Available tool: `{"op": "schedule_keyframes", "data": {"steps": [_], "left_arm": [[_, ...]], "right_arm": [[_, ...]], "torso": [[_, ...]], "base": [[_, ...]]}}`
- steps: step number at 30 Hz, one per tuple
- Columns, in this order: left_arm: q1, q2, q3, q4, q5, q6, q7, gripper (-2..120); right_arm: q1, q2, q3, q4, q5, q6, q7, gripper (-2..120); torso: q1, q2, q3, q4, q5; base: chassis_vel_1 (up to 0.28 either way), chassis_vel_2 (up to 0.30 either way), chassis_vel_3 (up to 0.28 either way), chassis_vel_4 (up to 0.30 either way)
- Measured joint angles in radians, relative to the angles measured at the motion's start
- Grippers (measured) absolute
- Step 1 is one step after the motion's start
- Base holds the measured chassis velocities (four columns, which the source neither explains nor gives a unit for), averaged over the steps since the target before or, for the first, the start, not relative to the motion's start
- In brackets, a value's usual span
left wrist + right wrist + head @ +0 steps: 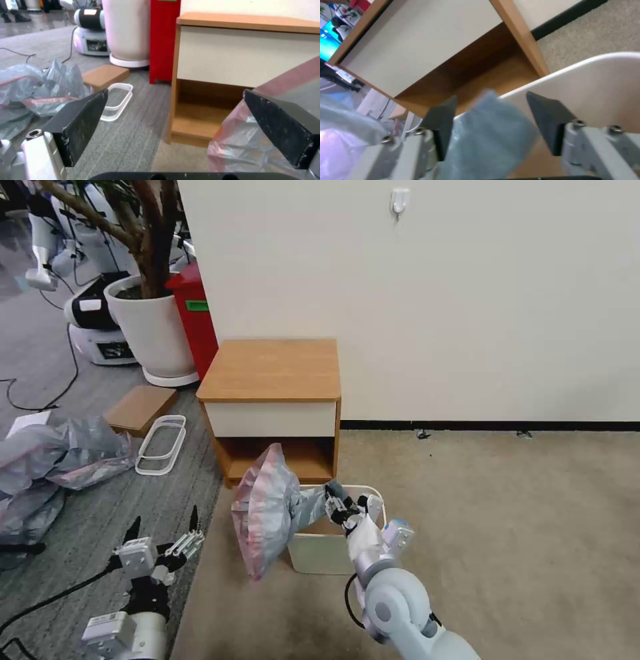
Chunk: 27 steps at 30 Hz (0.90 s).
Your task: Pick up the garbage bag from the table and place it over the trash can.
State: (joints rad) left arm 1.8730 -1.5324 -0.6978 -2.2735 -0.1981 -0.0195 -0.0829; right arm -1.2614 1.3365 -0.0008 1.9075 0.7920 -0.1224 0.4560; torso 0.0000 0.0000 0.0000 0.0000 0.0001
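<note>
grey garbage bag [267, 507] between spread right pincer [335, 505] fingers (over trash can [327, 553]), left pincer [163, 527] wide

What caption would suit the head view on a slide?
Right gripper opens around the garbage bag over the trash can before the table; left gripper open, idle.

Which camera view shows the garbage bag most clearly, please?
The head view: the garbage bag puffs out over the left side of the trash can, one end at the right gripper. The left wrist view shows one pink-banded part; the right wrist view, a grey fold between open fingers.
</note>
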Motion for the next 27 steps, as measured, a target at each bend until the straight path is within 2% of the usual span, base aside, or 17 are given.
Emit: {"op": "schedule_keyframes", "data": {"steps": [3, 4, 6, 10, 16, 21, 23, 25, 26, 27], "left_arm": [[-0.002, 0.000, 0.008, 0.000, 0.001, 0.001, 0.000, 100], [-0.002, 0.000, 0.008, 0.000, 0.001, 0.001, 0.000, 100], [-0.005, 0.000, 0.015, -0.004, 0.004, 0.002, 0.002, 100], [-0.005, 0.002, 0.022, -0.024, 0.008, 0.005, 0.003, 100], [0.003, 0.016, 0.028, -0.068, 0.001, 0.022, 0.016, 100], [0.012, 0.033, 0.036, -0.100, -0.047, 0.045, 0.067, 100], [0.019, 0.047, 0.039, -0.120, -0.102, 0.053, 0.108, 100], [0.023, 0.065, 0.037, -0.143, -0.180, 0.063, 0.175, 100], [0.023, 0.065, 0.037, -0.143, -0.180, 0.063, 0.175, 100], [0.023, 0.075, 0.037, -0.153, -0.225, 0.076, 0.207, 100]], "right_arm": [[0.002, -0.012, 0.010, 0.003, -0.007, -0.003, 0.000, 76], [0.002, -0.012, 0.010, 0.003, -0.007, -0.003, 0.000, 76], [0.007, -0.018, 0.020, 0.007, -0.010, -0.005, 0.000, 87], [0.009, -0.026, 0.042, 0.025, -0.012, -0.006, 0.001, 96], [0.010, -0.041, 0.080, 0.062, -0.025, -0.009, 0.001, 97], [0.008, -0.056, 0.116, 0.109, -0.026, -0.009, 0.000, 97], [0.001, -0.059, 0.128, 0.128, -0.026, -0.010, 0.000, 97], [-0.008, -0.060, 0.136, 0.145, -0.026, -0.010, 0.000, 97], [-0.008, -0.060, 0.136, 0.145, -0.026, -0.010, 0.000, 97], [-0.013, -0.061, 0.140, 0.152, -0.027, -0.010, 0.000, 97]], "torso": [[0.000, 0.000, 0.000, 0.0000, 0.0000], [0.000, 0.000, 0.000, 0.0000, 0.0000], [0.000, 0.000, 0.000, 0.0000, 0.0000], [0.000, 0.000, 0.000, 0.0000, 0.0000], [0.000, 0.000, 0.000, 0.0000, 0.0001], [0.000, 0.000, 0.000, 0.0000, 0.0000], [0.000, 0.000, 0.000, 0.0000, 0.0000], [0.000, 0.000, 0.000, 0.0000, 0.0000], [0.000, 0.000, 0.000, 0.0000, 0.0000], [0.000, 0.000, 0.000, 0.0001, 0.0000]], "base": [[0.000, 0.000, 0.000, 0.000], [0.000, 0.000, 0.000, 0.000], [0.000, 0.000, 0.000, 0.000], [0.000, 0.000, 0.000, 0.000], [0.000, 0.000, 0.000, 0.000], [0.000, 0.000, 0.000, 0.000], [0.000, 0.000, 0.000, 0.000], [0.000, 0.000, 0.000, 0.000], [0.000, 0.000, 0.000, 0.000], [0.000, 0.000, 0.000, 0.000]]}}
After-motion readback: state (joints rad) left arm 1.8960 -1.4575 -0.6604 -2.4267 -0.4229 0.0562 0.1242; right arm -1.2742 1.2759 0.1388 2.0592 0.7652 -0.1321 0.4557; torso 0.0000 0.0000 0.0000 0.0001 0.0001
